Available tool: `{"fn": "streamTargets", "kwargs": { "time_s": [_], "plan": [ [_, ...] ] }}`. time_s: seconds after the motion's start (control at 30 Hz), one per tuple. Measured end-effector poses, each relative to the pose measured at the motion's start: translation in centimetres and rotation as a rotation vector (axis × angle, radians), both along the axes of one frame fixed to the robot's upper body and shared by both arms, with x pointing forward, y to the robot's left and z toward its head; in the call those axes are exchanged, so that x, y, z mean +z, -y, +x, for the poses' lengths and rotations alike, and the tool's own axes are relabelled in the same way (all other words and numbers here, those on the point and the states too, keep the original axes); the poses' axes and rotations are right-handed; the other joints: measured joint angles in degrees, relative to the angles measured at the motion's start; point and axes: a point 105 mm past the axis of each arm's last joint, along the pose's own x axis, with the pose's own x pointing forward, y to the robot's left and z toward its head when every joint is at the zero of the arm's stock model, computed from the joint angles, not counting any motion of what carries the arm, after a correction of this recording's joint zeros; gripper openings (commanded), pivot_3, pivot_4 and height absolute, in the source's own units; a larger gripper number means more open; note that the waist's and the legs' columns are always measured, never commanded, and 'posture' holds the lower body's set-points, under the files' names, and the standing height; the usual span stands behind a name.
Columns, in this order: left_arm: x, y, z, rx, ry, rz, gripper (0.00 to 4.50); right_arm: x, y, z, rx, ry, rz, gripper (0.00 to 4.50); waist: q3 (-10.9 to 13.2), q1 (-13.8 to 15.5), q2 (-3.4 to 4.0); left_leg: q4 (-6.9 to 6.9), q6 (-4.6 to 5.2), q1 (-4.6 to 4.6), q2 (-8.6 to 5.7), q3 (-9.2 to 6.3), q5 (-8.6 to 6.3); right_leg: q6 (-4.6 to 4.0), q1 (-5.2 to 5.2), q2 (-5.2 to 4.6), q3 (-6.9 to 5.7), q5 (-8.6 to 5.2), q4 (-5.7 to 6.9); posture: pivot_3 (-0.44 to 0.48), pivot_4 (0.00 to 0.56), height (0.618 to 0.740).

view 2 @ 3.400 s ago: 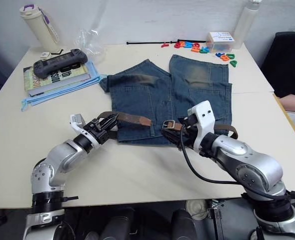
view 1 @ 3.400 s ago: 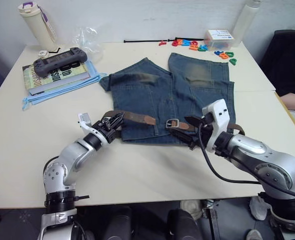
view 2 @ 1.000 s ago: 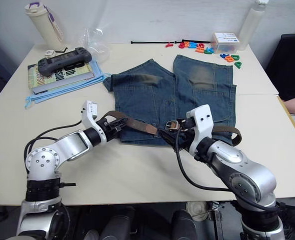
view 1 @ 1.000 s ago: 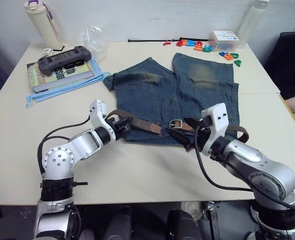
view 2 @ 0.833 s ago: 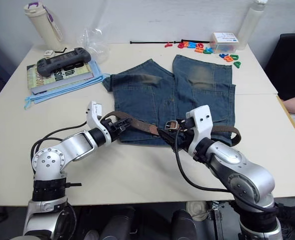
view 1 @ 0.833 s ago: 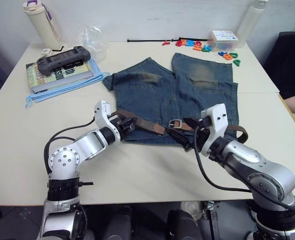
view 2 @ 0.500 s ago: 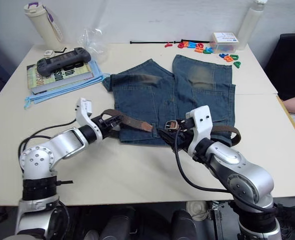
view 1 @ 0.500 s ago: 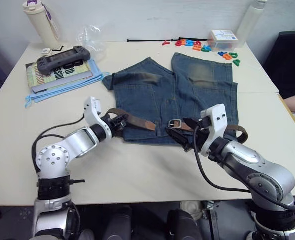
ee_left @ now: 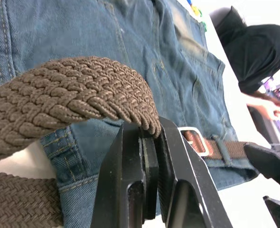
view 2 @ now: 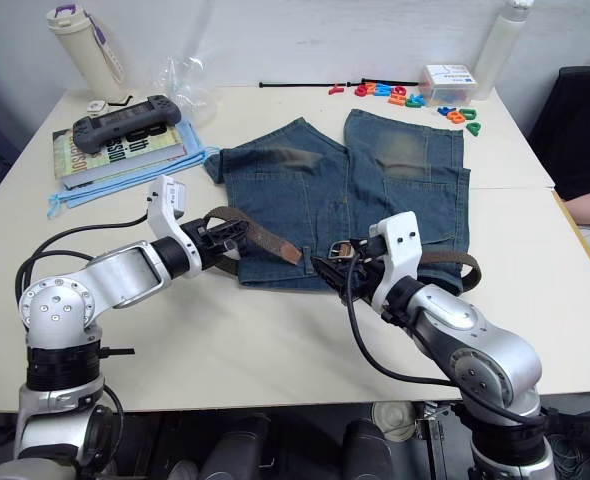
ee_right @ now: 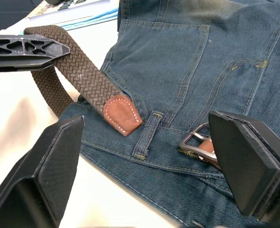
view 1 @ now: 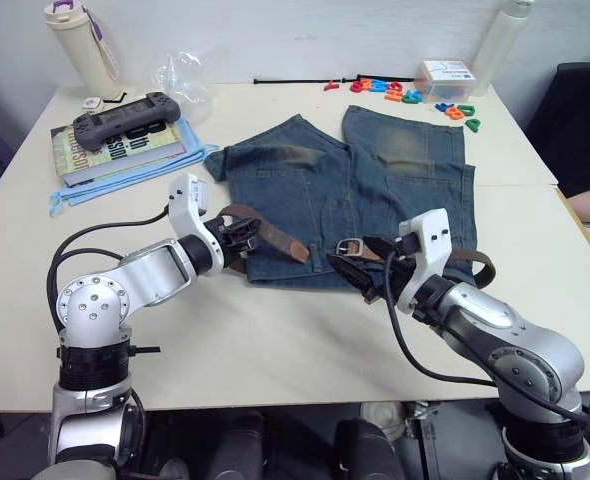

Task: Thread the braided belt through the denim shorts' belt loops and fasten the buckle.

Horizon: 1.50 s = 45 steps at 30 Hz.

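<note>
The denim shorts (view 1: 375, 180) lie flat mid-table, waistband toward me. My left gripper (view 1: 241, 231) is shut on the braided belt (ee_left: 73, 99), pinching a bend of it just above the shorts' left waist corner. The belt's tan tip (ee_right: 121, 111) rests on the waistband just left of a belt loop (ee_right: 149, 128). The buckle (view 1: 348, 246) lies on the waistband right of that loop, the strap behind it running through the right side (view 1: 475, 262). My right gripper (ee_right: 149, 166) hovers open at the waistband edge, its jaws wide apart on either side of the loop and buckle.
At the back left are a book with a game controller (view 1: 120, 113) on it, a bottle (view 1: 75, 40) and a plastic bag (view 1: 180, 75). Coloured letters (view 1: 405, 92), a white box (view 1: 445, 73) and a thin black cable (view 1: 295, 80) lie at the back. A person sits at right (ee_left: 244, 47).
My left gripper has risen a little and turned, still holding the belt. The right gripper has stayed open in place.
</note>
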Motion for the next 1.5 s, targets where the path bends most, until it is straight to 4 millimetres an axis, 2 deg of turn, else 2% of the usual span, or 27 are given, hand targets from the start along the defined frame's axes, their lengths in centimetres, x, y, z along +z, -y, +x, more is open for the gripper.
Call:
{"fn": "streamTargets", "kwargs": {
  "time_s": [0.6, 0.77, 1.0, 1.17, 1.5],
  "plan": [
    [-0.2, 1.1, 0.0, -0.039, -0.001, 0.046, 0.00, 0.1, -0.2, -0.2, -0.011, 0.006, 0.013, 4.46, 0.0, 0.1, 0.00, 0.00, 0.00, 0.00, -0.01, 0.01, 0.00, 0.00, -0.01, 0.00, 0.02, 0.00, 0.01, 0.000, 0.150, 0.684],
    [-0.8, 1.9, 0.3, -0.034, -0.016, 0.036, 0.00, 0.0, -0.1, -0.2, -0.020, 0.002, 0.013, 4.46, 0.0, 0.0, 0.00, 0.00, 0.00, 0.01, -0.01, 0.03, 0.00, 0.00, -0.01, 0.00, 0.02, 0.00, 0.03, 0.000, 0.150, 0.684],
    [-1.3, 2.4, 0.9, -0.008, -0.036, -0.035, 0.00, 0.0, 0.0, -0.1, -0.030, -0.002, 0.014, 4.46, 0.0, 0.1, 0.00, 0.01, 0.00, -0.01, -0.02, 0.02, 0.00, 0.00, 0.00, -0.01, 0.01, 0.00, 0.01, 0.000, 0.150, 0.684],
    [-2.0, 1.6, 1.4, 0.049, -0.080, -0.104, 0.00, 0.0, 0.0, -0.1, -0.029, -0.005, 0.018, 4.46, 0.0, 0.0, 0.00, 0.02, 0.00, 0.00, -0.01, 0.03, 0.00, 0.00, -0.01, -0.01, 0.02, 0.00, 0.03, 0.000, 0.150, 0.684],
    [-4.0, 1.9, 1.0, 0.074, -0.149, -0.182, 0.00, -0.2, 0.3, -0.1, -0.037, -0.018, 0.018, 4.46, 0.0, 0.1, 0.00, 0.03, 0.00, -0.01, -0.02, 0.03, 0.00, 0.00, 0.00, -0.02, 0.01, 0.00, 0.03, 0.000, 0.150, 0.684]
  ]
}}
